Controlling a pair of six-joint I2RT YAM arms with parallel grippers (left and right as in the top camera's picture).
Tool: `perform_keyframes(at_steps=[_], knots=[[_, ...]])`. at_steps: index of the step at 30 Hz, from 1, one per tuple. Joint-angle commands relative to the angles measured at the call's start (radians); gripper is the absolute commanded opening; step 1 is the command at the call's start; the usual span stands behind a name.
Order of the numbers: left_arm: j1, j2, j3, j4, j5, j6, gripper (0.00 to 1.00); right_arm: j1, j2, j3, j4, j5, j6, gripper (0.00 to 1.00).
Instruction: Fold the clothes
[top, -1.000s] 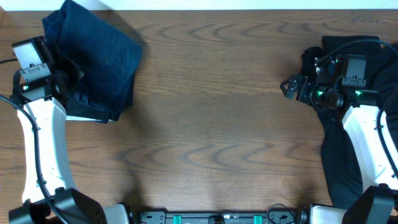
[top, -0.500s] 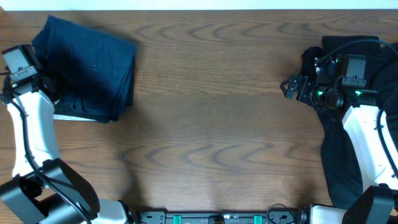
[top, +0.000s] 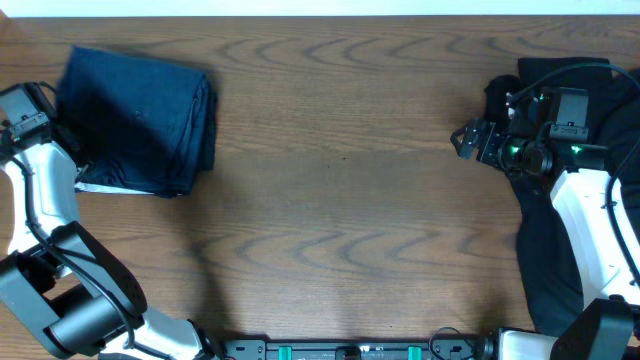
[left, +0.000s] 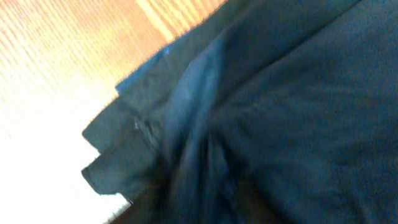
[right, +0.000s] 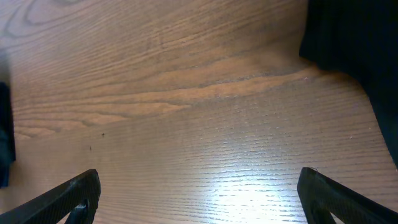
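The denim-blue garment (top: 140, 120) lies folded into a roughly rectangular bundle right against the left claw (top: 62, 135). It is soft and matte, and its stacked layer edges show along the side farthest from that claw. A white strip (top: 95, 186) peeks out from under the edge nearest the claw. In the left wrist view the blue cloth fills the middle and right of the frame, blurred, with creased folds, a stitched hem and two stepped corners. No fingers show there, so I cannot tell whether the left claw is apart, together or pinching cloth.

The right claw (top: 462, 140) hangs with its dark fingers spread wide and nothing between them, over the bare tabletop (top: 340, 200), which is brown wood with wavy grain and a slight sheen. The black garments (top: 545, 260) lie in a limp, dull heap behind this claw and under its arm, well apart from the blue piece.
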Motion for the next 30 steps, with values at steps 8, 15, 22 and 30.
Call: perform_keyframes(at_steps=[8,15,22,30], knots=[[0.010,-0.144,0.064,-0.019,-0.023,-0.002,0.75,-0.007,0.000,0.003,-0.001,0.000,-0.005,0.99],[0.010,-0.135,0.048,-0.082,-0.022,-0.005,0.11,-0.007,0.000,0.003,-0.001,0.000,-0.005,0.99],[0.011,-0.055,0.029,-0.083,-0.023,-0.004,0.11,-0.007,0.000,0.003,-0.001,0.000,-0.005,0.99],[0.025,0.069,0.029,-0.080,-0.054,-0.005,0.10,-0.007,0.000,0.003,-0.001,0.000,-0.005,0.99]])
